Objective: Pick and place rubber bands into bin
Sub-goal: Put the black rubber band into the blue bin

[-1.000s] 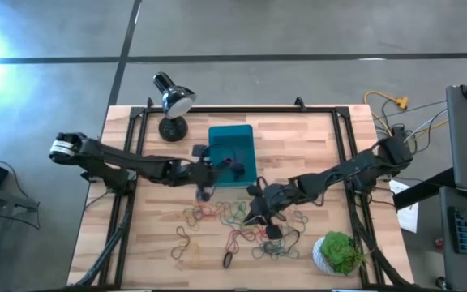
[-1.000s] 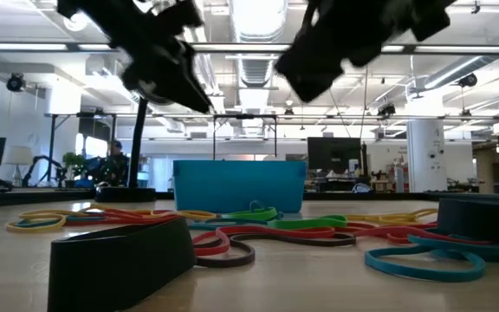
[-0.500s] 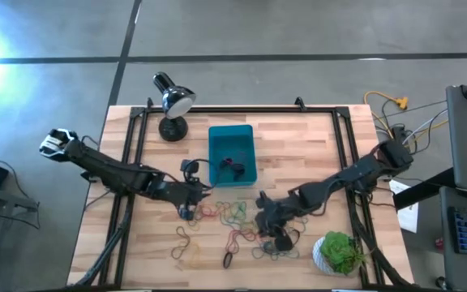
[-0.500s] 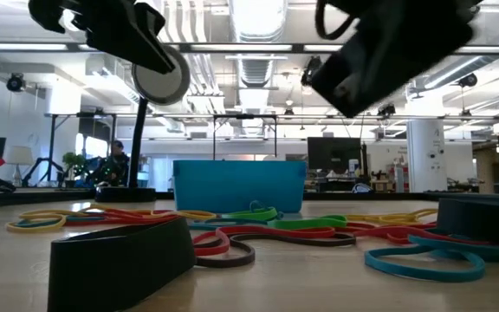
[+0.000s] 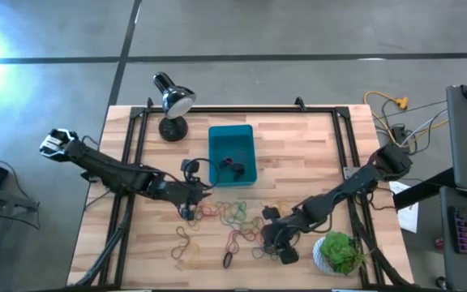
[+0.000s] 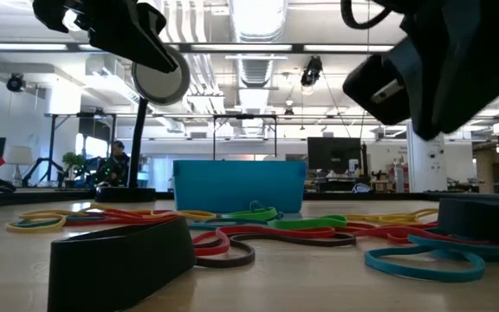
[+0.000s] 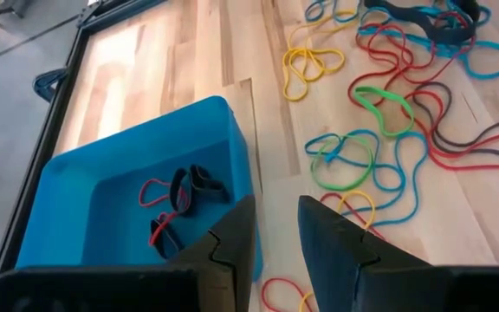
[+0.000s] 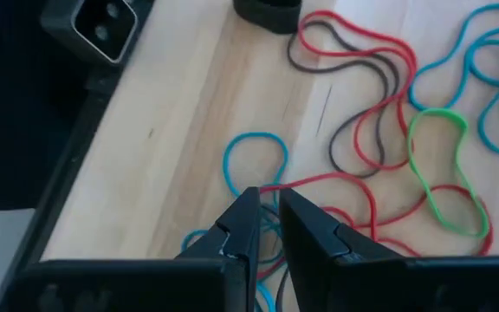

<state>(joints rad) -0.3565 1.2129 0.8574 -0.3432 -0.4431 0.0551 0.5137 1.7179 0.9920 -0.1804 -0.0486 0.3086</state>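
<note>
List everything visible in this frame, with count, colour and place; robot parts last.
Teal plastic bin: one, table centre-back, holding a few red and dark bands.
Loose rubber bands: many, red, green, blue, yellow, dark; spread on the wood in front of the bin.
Black desk lamp: one, back left corner.
Green plant in white pot: one, front right.
Wooden table: one, light, black-framed.
Left gripper: left of the bands, slightly open, empty.
Right gripper: low over the bands' right side, nearly closed.
</note>
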